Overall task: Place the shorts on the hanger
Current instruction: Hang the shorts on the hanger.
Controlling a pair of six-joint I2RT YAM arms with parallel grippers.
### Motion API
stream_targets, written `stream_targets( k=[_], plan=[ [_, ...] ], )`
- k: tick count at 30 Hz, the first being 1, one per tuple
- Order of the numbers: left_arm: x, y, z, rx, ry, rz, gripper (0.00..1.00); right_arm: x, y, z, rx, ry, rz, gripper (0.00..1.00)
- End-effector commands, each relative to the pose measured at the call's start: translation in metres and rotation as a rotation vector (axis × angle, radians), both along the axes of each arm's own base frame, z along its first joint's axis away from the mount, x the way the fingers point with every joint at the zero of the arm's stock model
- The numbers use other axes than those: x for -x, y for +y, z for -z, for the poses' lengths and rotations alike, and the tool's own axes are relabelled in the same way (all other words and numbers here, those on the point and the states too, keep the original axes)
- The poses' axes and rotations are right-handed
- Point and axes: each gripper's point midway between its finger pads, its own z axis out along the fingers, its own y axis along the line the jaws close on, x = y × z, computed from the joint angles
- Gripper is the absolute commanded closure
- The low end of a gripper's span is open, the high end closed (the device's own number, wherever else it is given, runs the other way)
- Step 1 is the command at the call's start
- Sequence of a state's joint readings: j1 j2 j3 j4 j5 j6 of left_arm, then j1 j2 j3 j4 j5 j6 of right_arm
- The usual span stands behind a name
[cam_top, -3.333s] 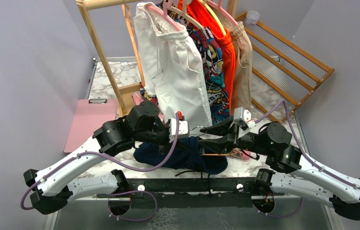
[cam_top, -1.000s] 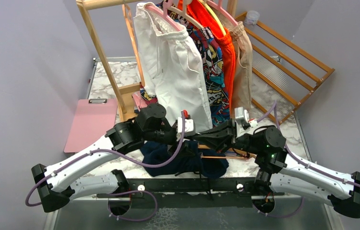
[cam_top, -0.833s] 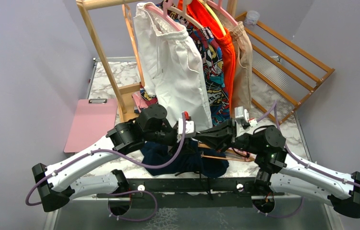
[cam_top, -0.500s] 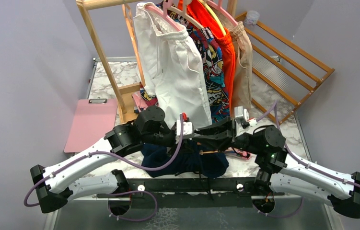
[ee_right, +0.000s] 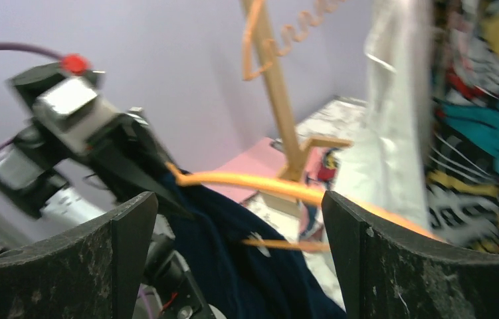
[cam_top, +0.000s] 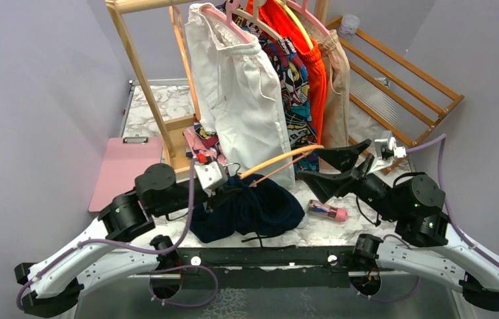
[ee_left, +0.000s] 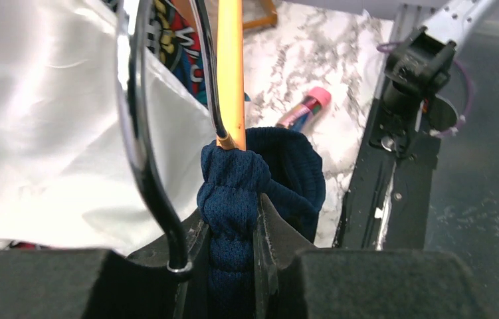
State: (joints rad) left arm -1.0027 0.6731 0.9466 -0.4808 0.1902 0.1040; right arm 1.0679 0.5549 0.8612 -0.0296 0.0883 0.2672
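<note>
Starting on the left, a pink clipboard (cam_top: 127,173) is lying on the marble table (cam_top: 157,106). The left gripper (cam_top: 225,185) (ee_left: 232,219) is pinching its fingers narrowly on a bunched fold of the shorts (cam_top: 253,209) (ee_left: 286,173), right at the near end of the hanger (cam_top: 280,159) (ee_left: 230,66). The hanger's metal hook is curving beside one finger. The shorts are draping from that end down onto the table. The hanger is slanting up and rightward in front of the white shorts (cam_top: 240,86) hanging on the rack. A pink tube (cam_top: 326,211) is lying near the navy heap, its label too small to read. The right gripper (cam_top: 313,165) (ee_right: 236,196) is hovering just past the hanger's far tip, fingers spread wide, gripping nothing.
</note>
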Motion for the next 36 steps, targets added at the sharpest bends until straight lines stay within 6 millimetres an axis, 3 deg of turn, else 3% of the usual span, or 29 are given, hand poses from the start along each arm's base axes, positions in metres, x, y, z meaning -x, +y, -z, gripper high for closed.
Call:
stream_targets(
  k=[1,6,12,17,25,31,36],
  plan=[
    [-0.015,0.026,-0.042,0.142,-0.074,-0.161,1.0,-0.029,-0.032,0.052,0.09,0.241,0.244,0.01],
    [-0.01,0.042,-0.069,0.227,-0.122,-0.187,1.0,-0.025,-0.029,0.083,0.106,0.346,0.23,0.0],
    [-0.008,0.048,-0.086,0.269,-0.14,-0.195,1.0,-0.008,0.004,0.117,0.188,0.335,0.053,0.0],
    [-0.015,0.054,-0.091,0.306,-0.146,-0.25,1.0,-0.009,0.021,0.137,0.228,0.407,0.028,0.02],
    [-0.019,0.056,-0.092,0.319,-0.148,-0.279,1.0,-0.023,0.039,0.187,0.343,0.599,0.106,0.04],
    [-0.018,0.055,-0.09,0.318,-0.144,-0.271,1.0,-0.034,0.051,0.186,0.267,0.594,0.121,0.08],
    [-0.016,0.056,-0.091,0.323,-0.145,-0.267,1.0,-0.043,0.054,0.183,0.229,0.597,0.157,0.2]
  ],
)
